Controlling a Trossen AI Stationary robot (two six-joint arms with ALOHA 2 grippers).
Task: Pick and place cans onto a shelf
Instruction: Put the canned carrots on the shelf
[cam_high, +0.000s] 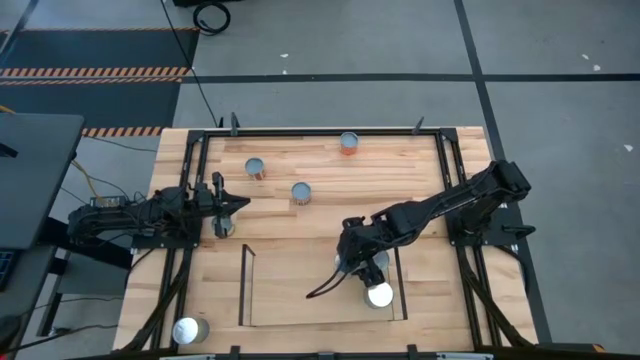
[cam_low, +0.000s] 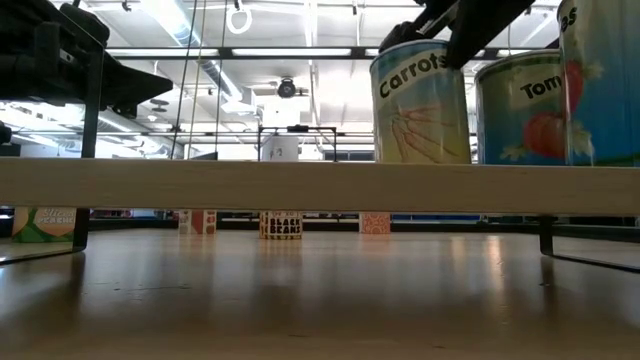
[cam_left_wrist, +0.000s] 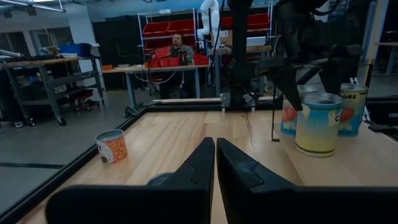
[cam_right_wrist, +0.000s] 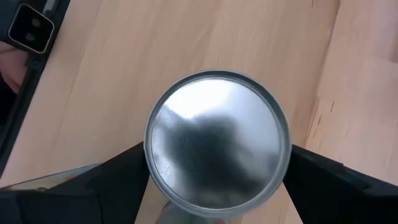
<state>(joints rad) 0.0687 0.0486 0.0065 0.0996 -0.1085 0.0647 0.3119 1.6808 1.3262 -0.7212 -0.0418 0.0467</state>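
Note:
My right gripper (cam_high: 352, 258) is over the shelf's (cam_high: 245, 285) right part, shut on a Carrots can (cam_low: 420, 100), whose silver top (cam_right_wrist: 217, 155) fills the right wrist view. A Tomato can (cam_low: 530, 110) and a third can (cam_low: 605, 80) stand beside it on the shelf's wood board (cam_low: 300, 185). My left gripper (cam_high: 234, 207) is shut and empty at the table's left, with a can (cam_high: 224, 228) just beside it. Loose cans stand upright on the table at the far side (cam_high: 348, 143), far left of centre (cam_high: 257, 168), the centre (cam_high: 301, 192) and the near left corner (cam_high: 190, 330). My right gripper holds the Carrots can by its upper side wall just under the rim (cam_right_wrist: 149, 174), one finger (cam_right_wrist: 118, 180) on each of two opposite sides. The fingers come from above, pointing down. The can is upright, its bottom level with the shelf board beside the Tomato can.
A black frame (cam_high: 200, 140) edges the table. The shelf's left part (cam_high: 290, 290) holds no cans. In the left wrist view an orange can (cam_left_wrist: 112, 146) stands by the frame, and a person (cam_left_wrist: 177, 46) sits at a bench far behind the table.

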